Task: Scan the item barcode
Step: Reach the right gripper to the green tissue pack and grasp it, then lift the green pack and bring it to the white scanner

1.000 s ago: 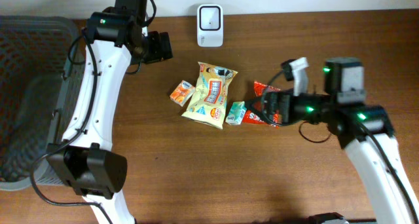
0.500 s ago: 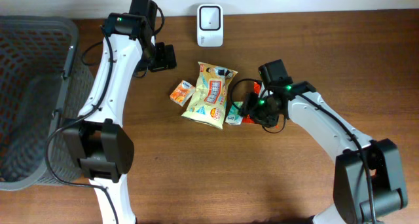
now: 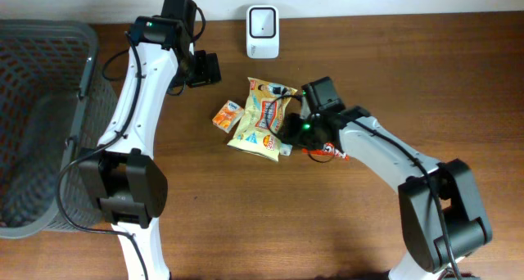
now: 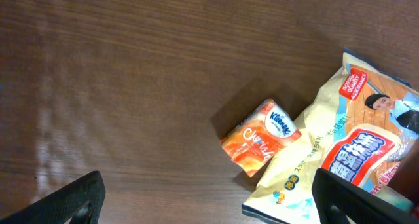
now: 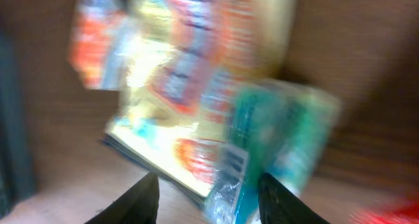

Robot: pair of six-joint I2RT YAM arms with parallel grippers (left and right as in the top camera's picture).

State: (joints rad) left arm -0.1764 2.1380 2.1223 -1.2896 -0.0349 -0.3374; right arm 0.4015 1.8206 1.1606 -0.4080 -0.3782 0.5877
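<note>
A small green tissue pack (image 5: 281,139), its silvery barcode end toward the camera, stands between the jaws of my right gripper (image 5: 209,199), which is part open and opening; this view is blurred. From overhead, only the pack's pale end (image 3: 286,148) shows under the right gripper (image 3: 297,134), at the lower right edge of the yellow snack bag (image 3: 264,116). The white scanner (image 3: 262,20) stands at the table's back edge. My left gripper (image 3: 209,70) hangs open left of the scanner; in its wrist view the left gripper (image 4: 209,201) has bare wood, the orange tissue pack and a corner of the yellow bag in view between its fingers.
An orange tissue pack (image 3: 227,115) (image 4: 265,137) lies left of the yellow bag (image 4: 340,152). A red packet (image 3: 327,151) lies just right of my right gripper. A dark mesh basket (image 3: 49,34) fills the table's left side.
My right arm swung in from the right, closed on the green pack and has moved down and left, against the yellow bag. The left arm moved slightly, then held still.
</note>
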